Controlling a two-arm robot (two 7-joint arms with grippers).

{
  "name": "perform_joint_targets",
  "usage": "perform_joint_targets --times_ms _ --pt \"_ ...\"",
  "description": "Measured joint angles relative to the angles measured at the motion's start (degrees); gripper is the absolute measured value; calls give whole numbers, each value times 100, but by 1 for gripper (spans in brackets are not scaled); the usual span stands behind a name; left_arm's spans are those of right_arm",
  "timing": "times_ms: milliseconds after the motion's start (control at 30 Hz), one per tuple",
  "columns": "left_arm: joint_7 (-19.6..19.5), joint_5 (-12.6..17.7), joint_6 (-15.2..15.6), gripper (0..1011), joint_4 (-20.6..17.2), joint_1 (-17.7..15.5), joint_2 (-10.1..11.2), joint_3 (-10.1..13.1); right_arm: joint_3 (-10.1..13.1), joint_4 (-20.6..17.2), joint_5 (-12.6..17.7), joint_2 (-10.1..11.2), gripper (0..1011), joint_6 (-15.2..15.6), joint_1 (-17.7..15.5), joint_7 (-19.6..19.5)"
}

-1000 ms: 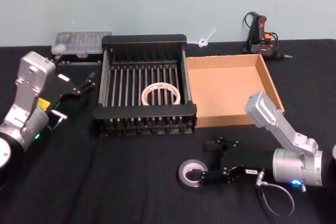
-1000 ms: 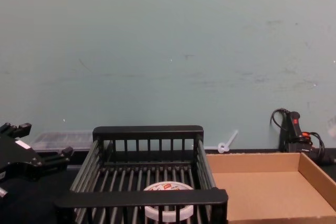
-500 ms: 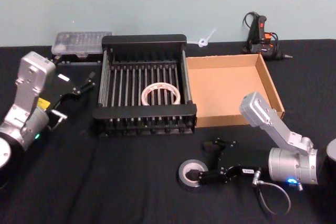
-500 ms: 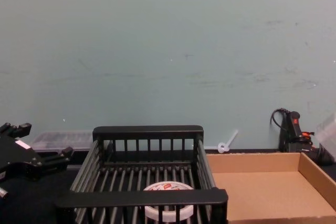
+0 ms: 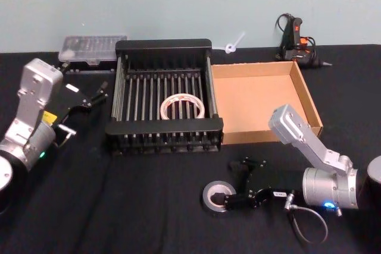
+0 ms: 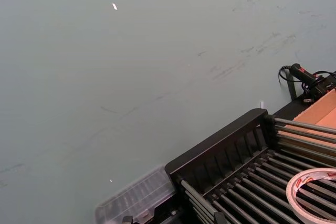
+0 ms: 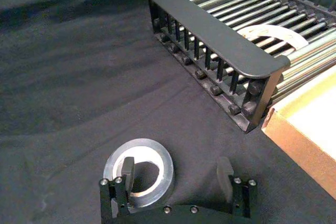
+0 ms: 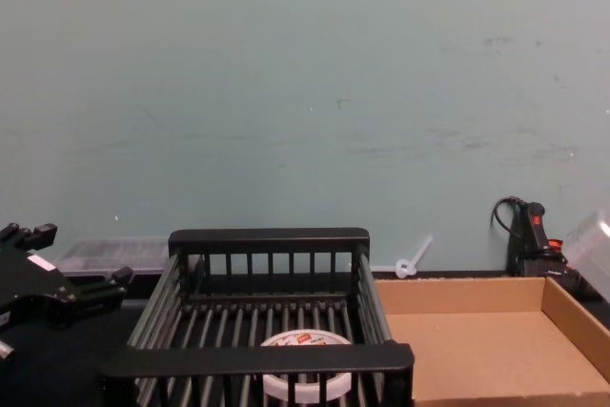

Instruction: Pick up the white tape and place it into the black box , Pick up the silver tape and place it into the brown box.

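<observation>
One roll is left for us to move: the silver tape (image 5: 216,197) lies flat on the black tabletop (image 5: 149,206), in front of the black box (image 5: 164,128) and well short of the brown box (image 5: 309,102). The white tape (image 5: 183,106) already rests on the ribbed floor of the black box. Our right gripper (image 5: 237,191) is low at the tabletop, right beside the silver tape, reaching toward it from the right. In the right wrist view its jaws stand open, one finger (image 7: 127,169) sitting in the roll's hollow core and the other (image 7: 224,173) well clear of the roll's outer wall on the side. So we judge that the closing jaws would pinch one wall of the ring, not span the whole roll. Our left gripper (image 5: 83,102) waits to the left of the black box, its jaws apart and holding nothing.
</observation>
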Motion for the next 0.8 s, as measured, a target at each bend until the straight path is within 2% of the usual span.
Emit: perform_joint_targets --times_ms 800 --pt "0 0 0 1001 0 0 0 0 -12 -2 -33 -7 993 0 2 -27"
